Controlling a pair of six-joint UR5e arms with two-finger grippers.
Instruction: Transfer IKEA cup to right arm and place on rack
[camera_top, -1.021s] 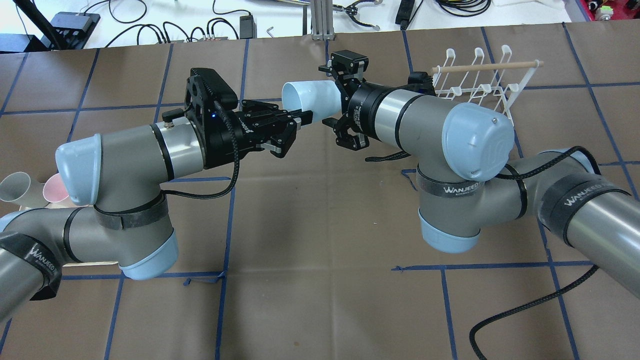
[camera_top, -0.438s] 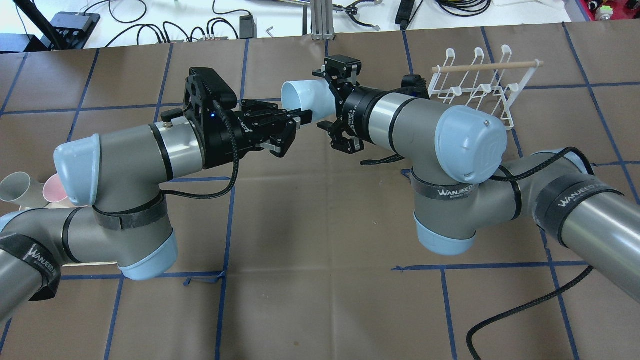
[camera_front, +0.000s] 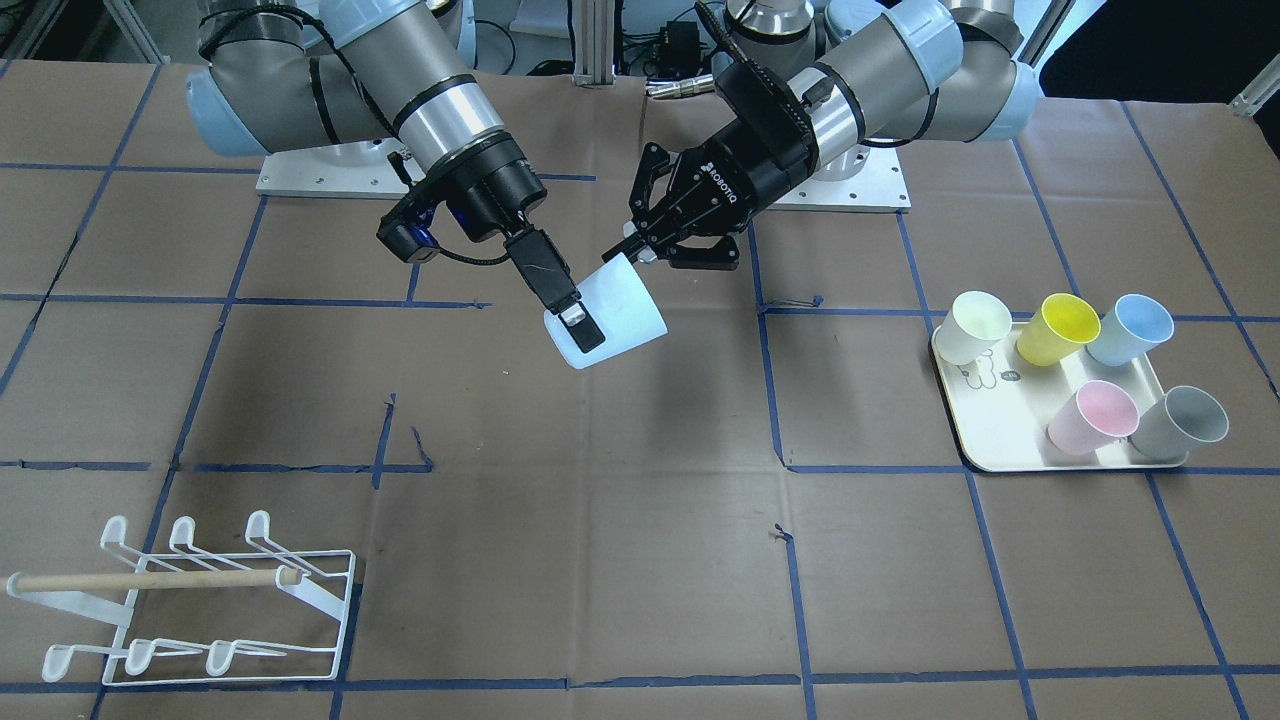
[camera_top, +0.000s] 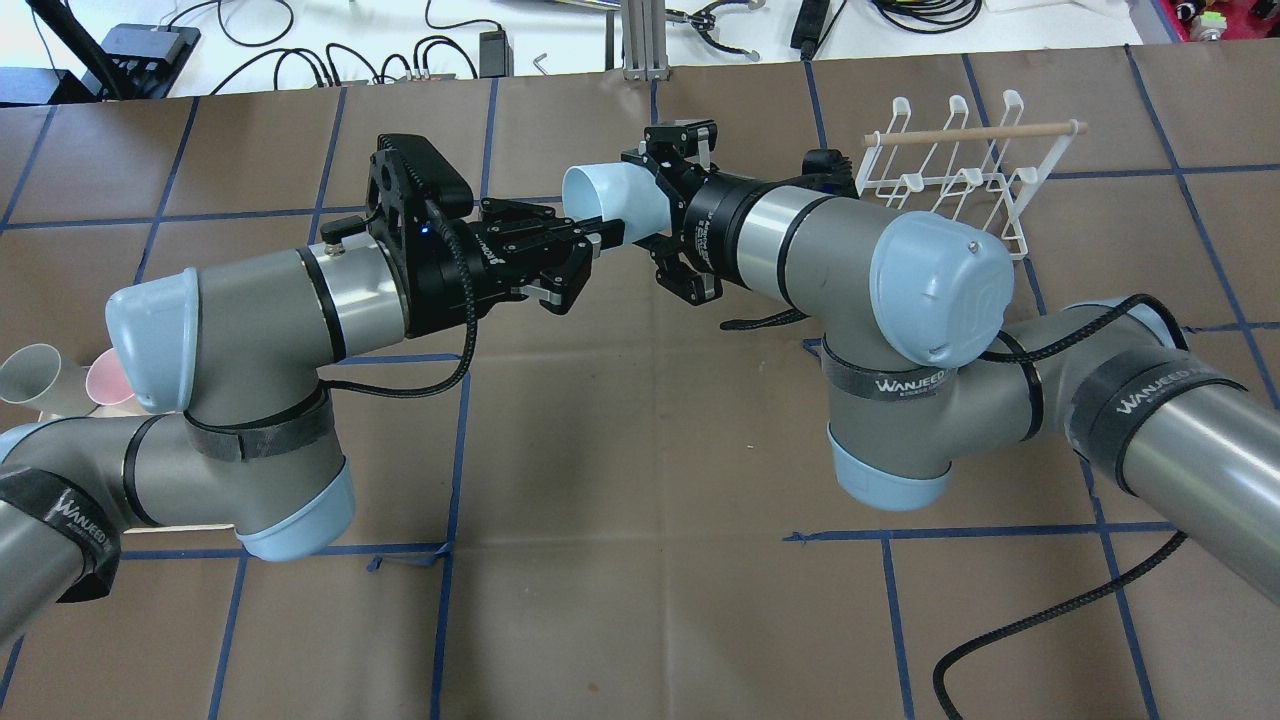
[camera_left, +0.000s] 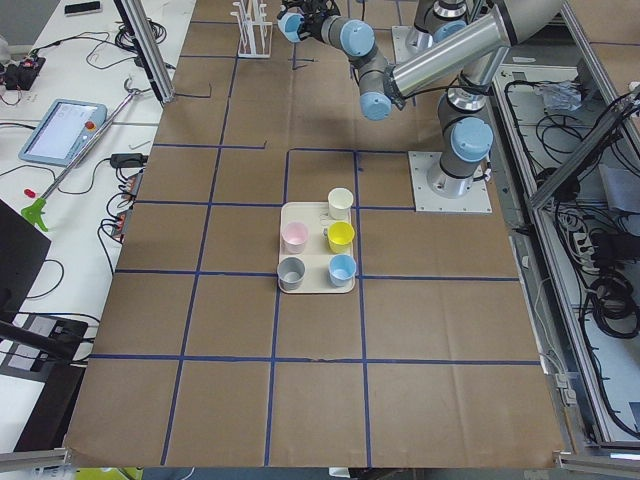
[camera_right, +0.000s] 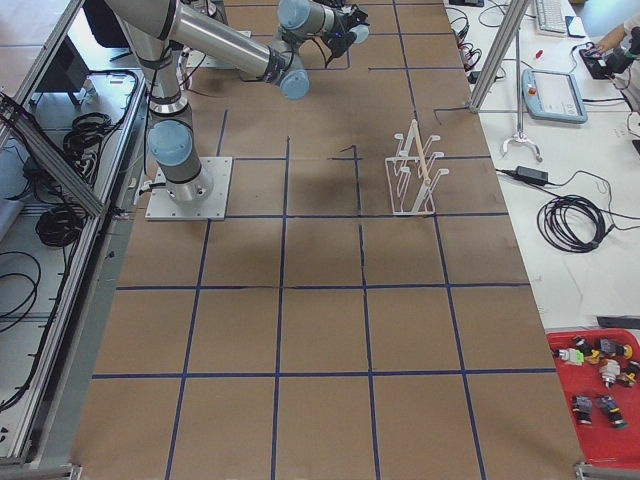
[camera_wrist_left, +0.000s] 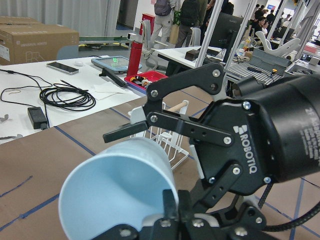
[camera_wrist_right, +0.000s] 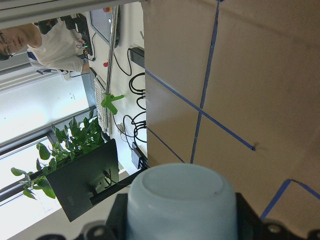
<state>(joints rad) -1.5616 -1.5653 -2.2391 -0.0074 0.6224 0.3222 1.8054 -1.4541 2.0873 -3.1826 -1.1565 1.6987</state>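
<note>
Your left gripper (camera_top: 601, 237) pinches the cup (camera_top: 608, 192) by its rim, mid-frame, leaving the base free for the right gripper (camera_top: 645, 200), spread wide around it.

Table by the clock, read from over the robot's shoulders, 12 o'clock farthest from it.
Just past centre toward 12 o'clock, raised off the table (camera_top: 640, 450): cup (camera_top: 612, 195) lying sideways, mouth toward 9 o'clock at left gripper (camera_front: 630, 256), base toward 3 o'clock between the fingers of right gripper (camera_top: 648, 200). At 2 o'clock, well apart: rack (camera_top: 960, 165) on the table. At 9 o'clock midway to the edge: tray (camera_front: 985, 425) carrying five other cups (camera_front: 1060, 322), three along its 6 o'clock side, two along its 12 o'clock side.
</note>
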